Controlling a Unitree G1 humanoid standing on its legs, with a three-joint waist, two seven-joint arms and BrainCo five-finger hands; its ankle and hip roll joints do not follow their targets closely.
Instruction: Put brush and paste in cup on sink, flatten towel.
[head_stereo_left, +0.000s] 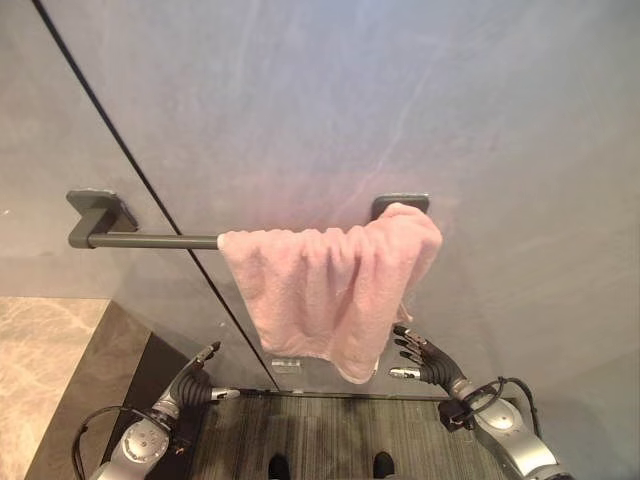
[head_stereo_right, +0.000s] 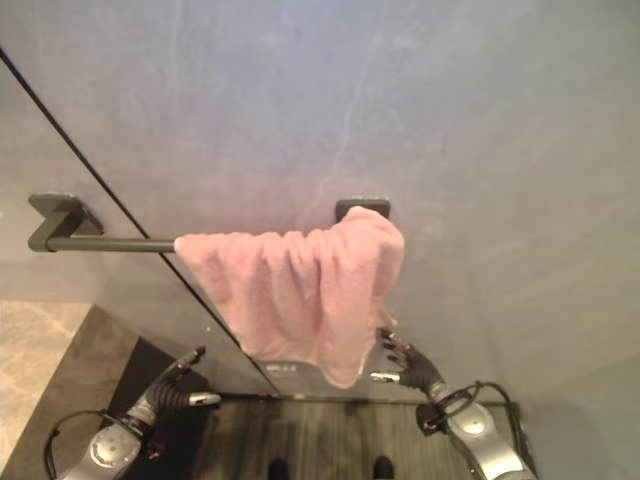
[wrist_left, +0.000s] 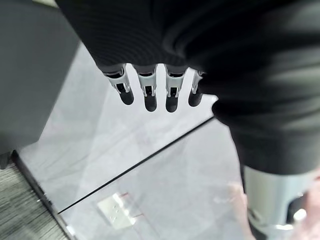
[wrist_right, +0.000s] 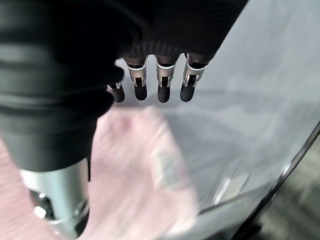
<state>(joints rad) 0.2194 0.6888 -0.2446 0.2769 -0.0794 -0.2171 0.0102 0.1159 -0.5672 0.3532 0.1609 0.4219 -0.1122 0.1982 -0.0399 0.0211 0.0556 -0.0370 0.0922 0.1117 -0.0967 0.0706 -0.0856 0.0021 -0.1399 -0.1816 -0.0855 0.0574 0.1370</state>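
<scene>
A pink towel (head_stereo_left: 330, 290) hangs bunched over the right half of a dark towel bar (head_stereo_left: 140, 240) fixed to a grey wall (head_stereo_left: 400, 100), its folds gathered toward the right bracket and its lower edge slanting down to a point. A small pale label (wrist_right: 167, 170) is sewn on the towel; its print is too blurred to read. The right hand (head_stereo_left: 425, 358) is just beside the towel's lower right corner, fingers relaxed and released, holding nothing. The left hand (head_stereo_left: 195, 385) hangs low, well apart from the towel, fingers (wrist_left: 146, 95) straight and released. A small sticker (wrist_left: 116, 211) sits low on the wall, its writing unreadable.
</scene>
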